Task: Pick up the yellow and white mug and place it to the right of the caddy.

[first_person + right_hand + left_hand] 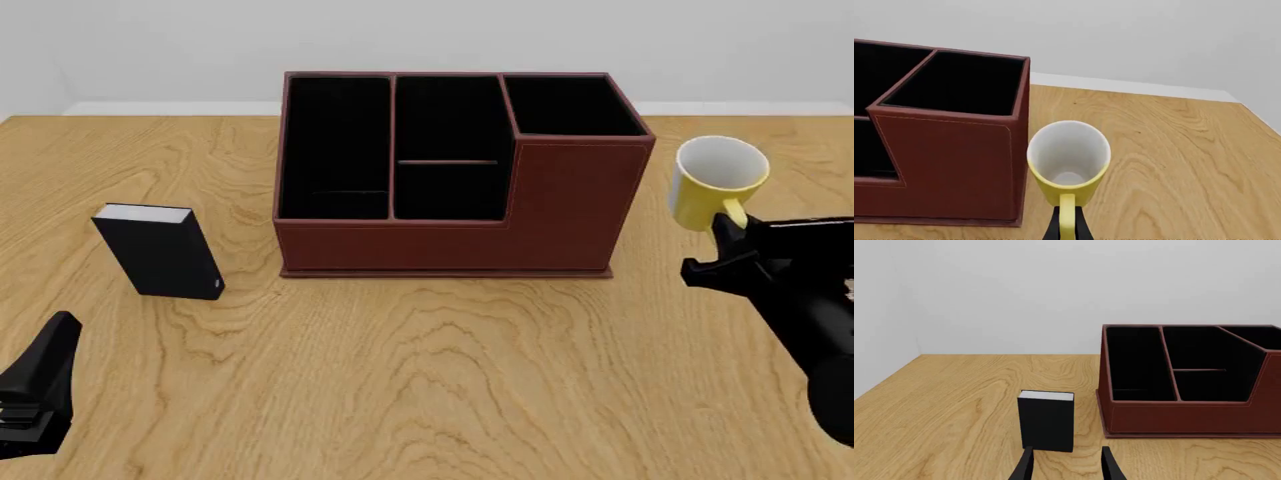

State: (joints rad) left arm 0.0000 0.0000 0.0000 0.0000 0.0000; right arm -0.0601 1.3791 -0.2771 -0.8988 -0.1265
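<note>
Nearest me, my left gripper (1065,465) waits low over the table (441,370), fingers parted and holding nothing, the small black box (160,250) just ahead of it. My right gripper (1066,227) has its fingers pinched on the handle of the mug (718,180), which hangs beside the caddy's (454,180) right wall, apparently off the table. Risk, in my judgement: a handle-only grip lets the mug swing or slip, and drifting left would knock it against the caddy.
</note>
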